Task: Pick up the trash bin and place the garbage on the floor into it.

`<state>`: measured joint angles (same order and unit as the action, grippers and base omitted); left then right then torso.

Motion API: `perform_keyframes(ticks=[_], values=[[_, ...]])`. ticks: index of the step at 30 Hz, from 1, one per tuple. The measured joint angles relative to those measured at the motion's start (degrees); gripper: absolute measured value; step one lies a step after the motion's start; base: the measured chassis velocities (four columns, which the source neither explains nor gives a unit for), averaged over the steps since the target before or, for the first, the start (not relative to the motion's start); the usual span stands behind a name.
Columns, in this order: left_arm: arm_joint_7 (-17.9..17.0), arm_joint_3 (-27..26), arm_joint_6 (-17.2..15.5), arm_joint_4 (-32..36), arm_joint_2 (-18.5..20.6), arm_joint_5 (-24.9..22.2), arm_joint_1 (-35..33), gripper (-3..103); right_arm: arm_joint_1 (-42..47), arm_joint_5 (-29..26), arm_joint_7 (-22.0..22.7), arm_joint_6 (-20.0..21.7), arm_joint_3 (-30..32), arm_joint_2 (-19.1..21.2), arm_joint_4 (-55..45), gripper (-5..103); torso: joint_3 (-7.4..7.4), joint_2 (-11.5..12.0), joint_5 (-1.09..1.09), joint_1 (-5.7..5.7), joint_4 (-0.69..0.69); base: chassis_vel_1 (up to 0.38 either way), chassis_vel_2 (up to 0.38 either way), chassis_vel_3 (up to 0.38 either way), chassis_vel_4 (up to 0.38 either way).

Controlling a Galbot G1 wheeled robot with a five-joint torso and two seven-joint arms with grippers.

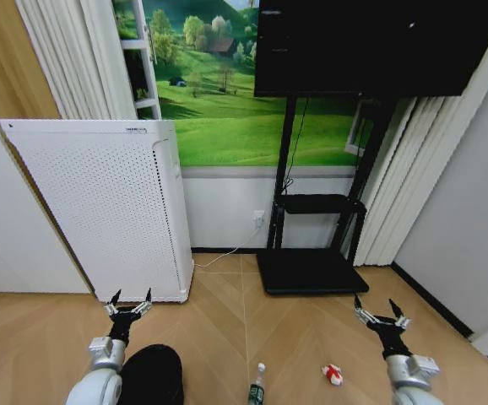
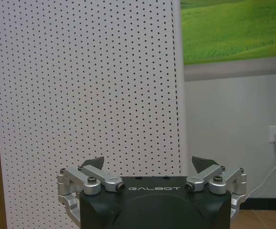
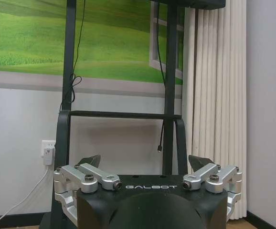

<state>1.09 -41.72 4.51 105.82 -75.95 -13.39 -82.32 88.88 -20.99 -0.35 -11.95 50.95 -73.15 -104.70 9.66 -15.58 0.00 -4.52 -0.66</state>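
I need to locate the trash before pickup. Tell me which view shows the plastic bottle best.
The head view. The plastic bottle lies on the wood floor at the picture's lower edge, white cap pointing away, between the trash bin and a red-and-white wrapper. The wrist views face the white perforated appliance and the TV stand, not the bottle.

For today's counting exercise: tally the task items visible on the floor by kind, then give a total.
Trash bin: 1
Plastic bottle: 1
Red-and-white wrapper: 1
Total: 3
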Motion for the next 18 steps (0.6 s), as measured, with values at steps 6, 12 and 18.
perform_keyframes(ticks=[6,12,18], values=[[0.0,0.18,0.0,-0.48,-0.04,0.01,0.41,100,-0.21,0.0,-0.01,0.03,-0.06,0.02,0.39,100,-1.19,1.58,0.0,0.39,0.0,0.0,0.0,0.0,0.0],[-0.6,0.47,-0.05,-1.09,-0.19,-0.01,0.68,100,-0.48,-0.02,-0.01,0.09,-0.15,0.12,0.75,100,-2.06,2.73,0.0,0.66,0.0,0.0,0.0,0.0,0.0],[-0.77,0.46,-0.09,-1.08,-0.18,0.0,0.61,100,-0.58,-0.03,-0.01,0.16,-0.31,0.2,0.84,100,-2.07,2.74,0.0,0.67,0.0,0.0,0.0,0.0,0.0]])
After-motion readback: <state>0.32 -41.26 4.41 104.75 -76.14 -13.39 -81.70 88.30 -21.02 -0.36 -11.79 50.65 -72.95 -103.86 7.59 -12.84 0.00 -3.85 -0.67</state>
